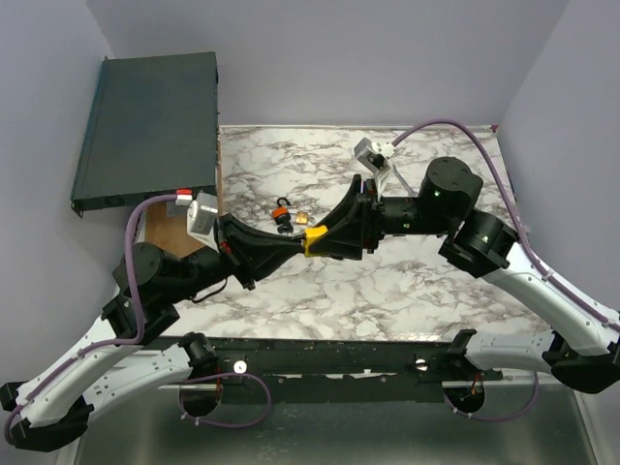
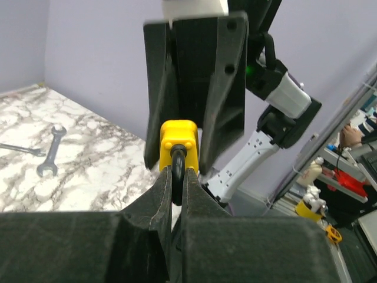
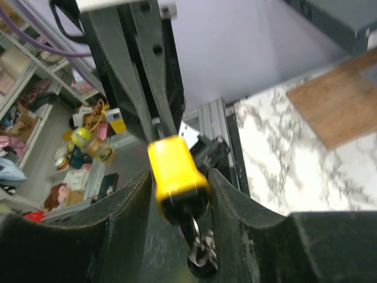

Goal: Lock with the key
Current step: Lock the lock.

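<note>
L tool [image 2: 177, 180] pinching shackle [image 2: 177, 160], yellow padlock [image 2: 178, 135]

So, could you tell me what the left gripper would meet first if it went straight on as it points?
The padlock: the left gripper already pinches its shackle. Right behind it is the right gripper, holding the padlock too.

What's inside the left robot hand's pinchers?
The left gripper pinches the black shackle of the yellow padlock. The right gripper holds the padlock's body. The shackle's lower part is hidden between the fingers.
</note>
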Motion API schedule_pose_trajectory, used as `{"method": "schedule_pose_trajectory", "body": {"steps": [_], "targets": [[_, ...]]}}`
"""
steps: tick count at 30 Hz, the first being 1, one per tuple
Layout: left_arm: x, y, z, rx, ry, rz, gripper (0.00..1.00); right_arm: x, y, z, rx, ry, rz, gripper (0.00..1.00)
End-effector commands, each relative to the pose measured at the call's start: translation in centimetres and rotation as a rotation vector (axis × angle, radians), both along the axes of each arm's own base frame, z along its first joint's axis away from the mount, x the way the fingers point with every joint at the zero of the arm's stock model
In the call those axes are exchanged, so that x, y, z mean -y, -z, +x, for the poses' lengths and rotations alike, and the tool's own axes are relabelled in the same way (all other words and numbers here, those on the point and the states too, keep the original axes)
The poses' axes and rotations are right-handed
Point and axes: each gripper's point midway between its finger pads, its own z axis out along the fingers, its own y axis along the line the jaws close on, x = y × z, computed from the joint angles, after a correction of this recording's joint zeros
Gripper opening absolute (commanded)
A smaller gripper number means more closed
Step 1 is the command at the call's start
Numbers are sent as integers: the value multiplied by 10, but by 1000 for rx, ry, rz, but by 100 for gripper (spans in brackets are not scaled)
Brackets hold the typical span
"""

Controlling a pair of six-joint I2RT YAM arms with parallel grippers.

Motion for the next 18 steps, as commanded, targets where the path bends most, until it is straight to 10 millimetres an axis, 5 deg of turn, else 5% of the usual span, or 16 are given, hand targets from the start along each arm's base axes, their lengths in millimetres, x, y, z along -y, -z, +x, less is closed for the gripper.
{"method": "schedule_pose_trajectory", "body": {"steps": [1,10,18], "targets": [[5,29,-15,-73,72,98,0,9,-75,-13,187,-20,279,51],[-19,-1,-26,3,47,51,0,35,-81,-30,255,-13,257,80],[-40,-22,-37,68,27,31,0,25,-20,-21,209,-14,137,75]]}}
